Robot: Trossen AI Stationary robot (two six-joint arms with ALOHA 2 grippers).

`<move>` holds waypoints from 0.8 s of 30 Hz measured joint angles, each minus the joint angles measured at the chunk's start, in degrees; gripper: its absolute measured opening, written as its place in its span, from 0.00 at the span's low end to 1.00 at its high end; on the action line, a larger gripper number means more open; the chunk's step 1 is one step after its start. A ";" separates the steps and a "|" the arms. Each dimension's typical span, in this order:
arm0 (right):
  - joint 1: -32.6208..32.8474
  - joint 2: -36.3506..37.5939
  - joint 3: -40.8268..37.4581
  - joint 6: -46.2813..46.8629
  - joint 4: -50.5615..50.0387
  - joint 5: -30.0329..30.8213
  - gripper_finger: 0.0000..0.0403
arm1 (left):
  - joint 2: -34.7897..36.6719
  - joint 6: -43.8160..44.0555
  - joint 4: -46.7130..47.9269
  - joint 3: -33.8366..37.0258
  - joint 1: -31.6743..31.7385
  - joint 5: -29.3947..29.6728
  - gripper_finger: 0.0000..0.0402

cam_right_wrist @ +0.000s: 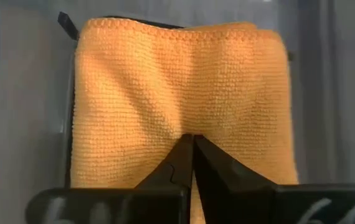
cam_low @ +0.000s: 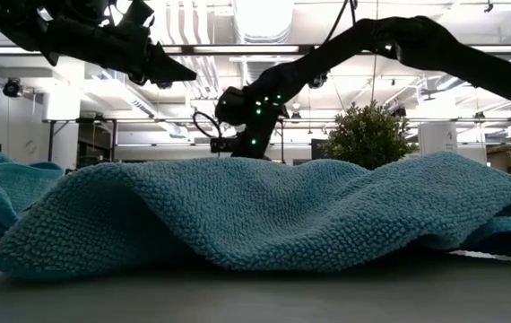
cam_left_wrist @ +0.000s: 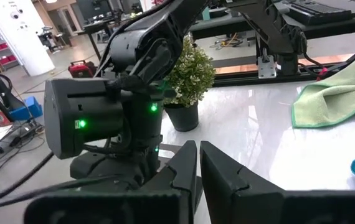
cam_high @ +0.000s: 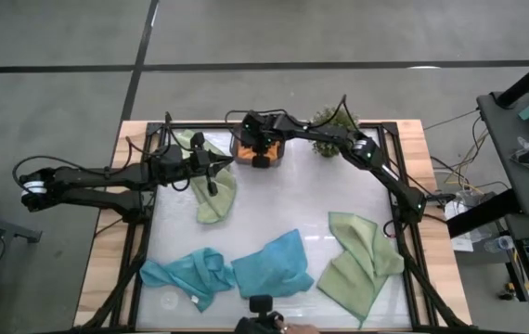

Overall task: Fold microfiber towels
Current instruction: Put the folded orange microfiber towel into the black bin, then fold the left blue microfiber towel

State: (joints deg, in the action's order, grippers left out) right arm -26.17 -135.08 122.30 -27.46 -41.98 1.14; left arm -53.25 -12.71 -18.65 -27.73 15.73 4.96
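While the orange towel (cam_right_wrist: 180,93) lies folded in the dark tray (cam_high: 242,153) at the tabletop's far edge, four towels look unfolded: two teal (cam_high: 269,264), two sage green (cam_high: 362,260). The right claw (cam_right_wrist: 193,144), pinched shut, presses on the orange towel. The left claw (cam_left_wrist: 198,152), shut and empty, hovers over one green towel (cam_high: 216,195).

— How many towels do you count?
— Five: two green towels (cam_high: 211,186) (cam_high: 362,262), two teal towels (cam_high: 187,275) (cam_high: 274,265), one orange towel (cam_right_wrist: 180,102).
— Anything else?
— One potted plant (cam_high: 329,120), one tray (cam_high: 238,148), two arms.
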 joint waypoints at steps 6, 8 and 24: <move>1.33 4.21 0.00 0.69 -3.19 0.14 0.03 | 0.00 0.02 -0.02 0.00 -0.02 0.00 0.02; 2.16 5.30 -0.39 1.29 -4.25 -0.08 0.03 | 0.00 0.02 -0.02 0.00 -0.02 0.01 0.02; 10.62 21.62 -19.73 6.67 -6.88 -0.29 0.03 | 0.00 3.43 1.77 0.07 -0.13 -0.01 0.02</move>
State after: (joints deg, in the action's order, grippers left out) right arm -15.55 -113.46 102.57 -20.79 -48.86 0.85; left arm -53.25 -9.28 -16.88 -27.66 15.60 4.95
